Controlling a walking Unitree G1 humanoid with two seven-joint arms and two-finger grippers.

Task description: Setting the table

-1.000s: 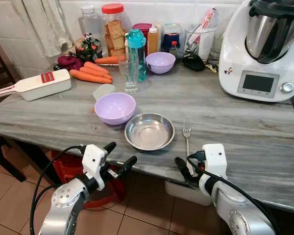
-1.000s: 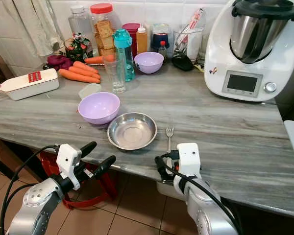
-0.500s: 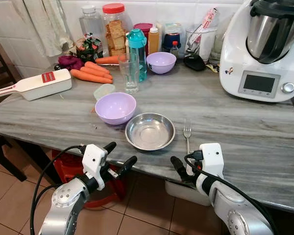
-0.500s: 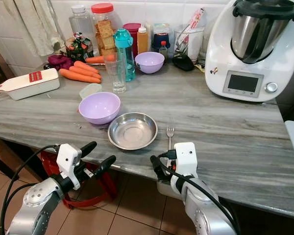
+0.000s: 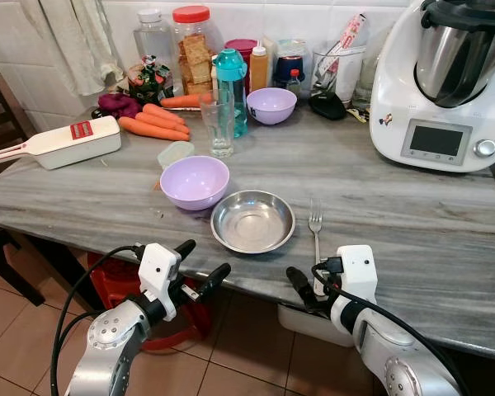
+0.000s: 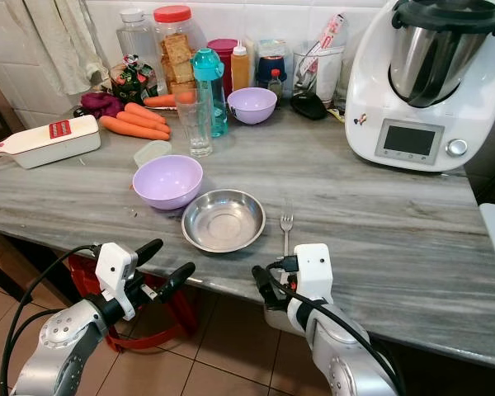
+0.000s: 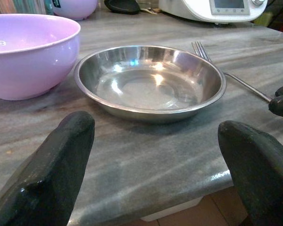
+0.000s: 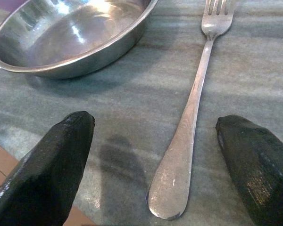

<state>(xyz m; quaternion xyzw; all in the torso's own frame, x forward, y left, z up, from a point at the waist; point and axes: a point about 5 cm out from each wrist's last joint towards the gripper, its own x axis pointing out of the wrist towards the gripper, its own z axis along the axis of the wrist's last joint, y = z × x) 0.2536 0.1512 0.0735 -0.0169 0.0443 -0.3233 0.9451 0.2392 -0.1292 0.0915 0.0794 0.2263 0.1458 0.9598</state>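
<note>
- Steel dish [image 5: 252, 221] and fork [image 5: 315, 233] lay side by side on table [image 5: 412, 223] (place partly set).
- Glass [image 5: 219, 124] not yet brought over.
- Right gripper [image 8: 155, 155] and left gripper [image 7: 151, 155] both spread wide, empty.

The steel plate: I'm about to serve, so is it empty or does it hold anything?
Empty. The steel plate lies upright on the table, its bare shiny bottom reflecting light, with nothing in it.

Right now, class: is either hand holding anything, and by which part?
Nothing is held. Both the left hand and right hand are open; the fork lies free on the table.
</note>
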